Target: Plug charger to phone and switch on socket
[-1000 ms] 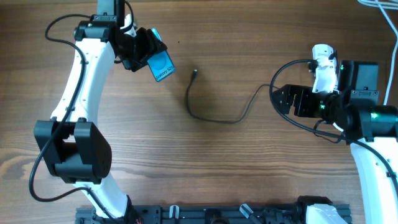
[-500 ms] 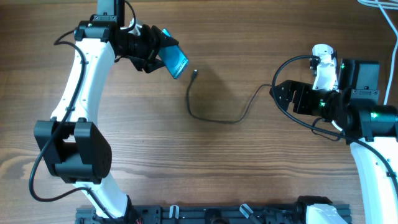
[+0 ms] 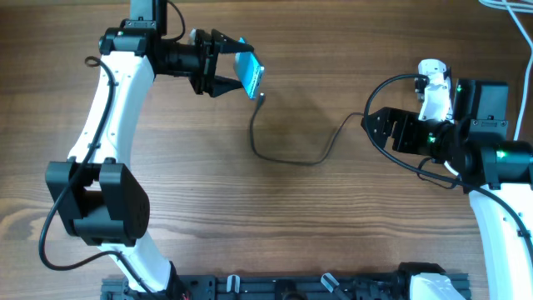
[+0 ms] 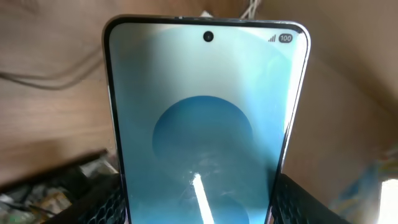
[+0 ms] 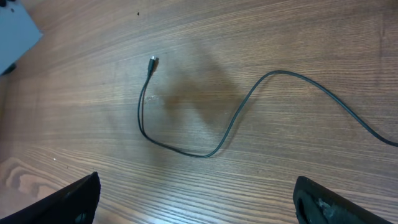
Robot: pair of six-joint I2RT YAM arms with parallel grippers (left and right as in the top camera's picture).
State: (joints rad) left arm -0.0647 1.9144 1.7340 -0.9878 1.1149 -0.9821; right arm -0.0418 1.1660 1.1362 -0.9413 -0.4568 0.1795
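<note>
A wood-grain table [image 3: 333,233] fills the overhead view, with one arm at each side. The left gripper [image 3: 236,67] reaches in from the far left and is clamped on the phone [image 3: 250,77], holding it off the wood with the lit screen tilted. In the left wrist view the screen fills the frame, camera hole at its upper end and a "100" in the corner. The lower end sticks out past the fingers [image 4: 102,199], so the end that probably carries the port (a guess) shows in the overhead view.

The right gripper [image 3: 372,131] hangs at the right side with its fingers spread wide and nothing between them. Just beyond it, at the far right, lies the white socket [image 3: 432,87]. Its switch is too small to read, so I cannot tell whether it is on. A thicker white cable [image 3: 520,25] crosses the far right corner and has no part in this.

The charger [image 3: 287,158] runs from the right arm's side and curls across the middle of the table. Its plug [image 3: 261,98] lies loose on the wood, just beside the raised phone and not in it.

By my reckoning only the first part is done: the phone is picked up. The plug is not yet grasped or seated, and the socket looks untouched.
</note>
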